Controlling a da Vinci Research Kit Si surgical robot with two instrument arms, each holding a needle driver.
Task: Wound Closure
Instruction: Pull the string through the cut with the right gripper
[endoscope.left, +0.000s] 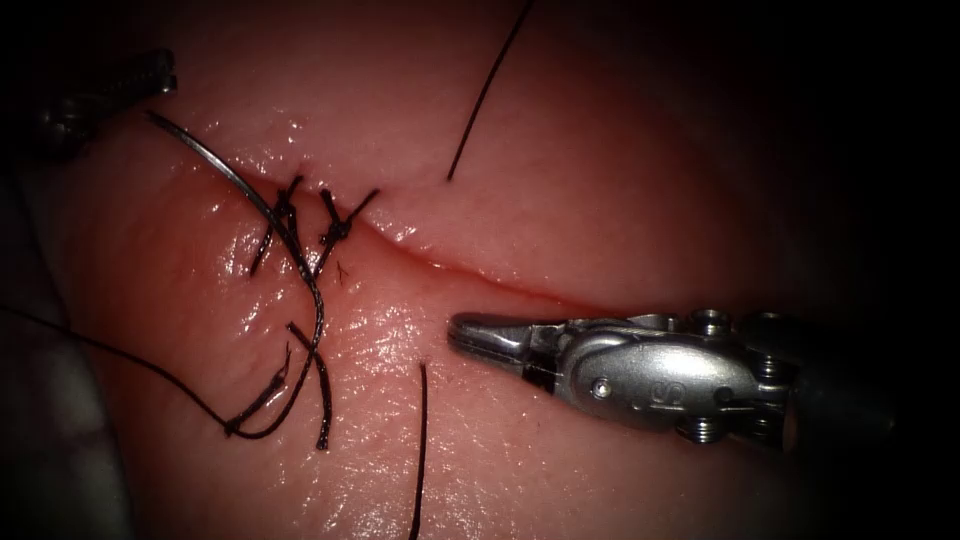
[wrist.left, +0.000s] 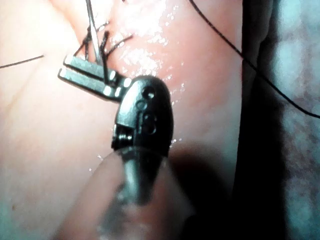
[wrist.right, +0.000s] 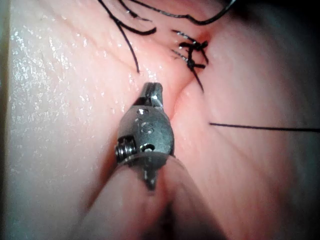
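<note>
Needle held at the far left, right gripper idle by the cut

The needle (endoscope.left: 240, 185) is pinched near one end by the left gripper (wrist.left: 85, 75), its curve lying over the knots (endoscope.left: 335, 230) on the tissue (endoscope.left: 620, 150), not driven in. The right gripper (endoscope.left: 480, 335) is pressed together on nothing, just below the cut (endoscope.left: 470, 275). Judged between stitches; the open stretch of cut calls for another bite.

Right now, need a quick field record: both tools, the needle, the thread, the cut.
left tool: steel needle driver, jaws shut on thin curved steel needle near one end
right tool: steel needle driver, jaws shut, holds nothing, beside the open cut
needle path: arcs over black knotted stitches at the cut's left end; in tissue or not: cannot tell
thread: black thread trails left from the needle's far end
</note>
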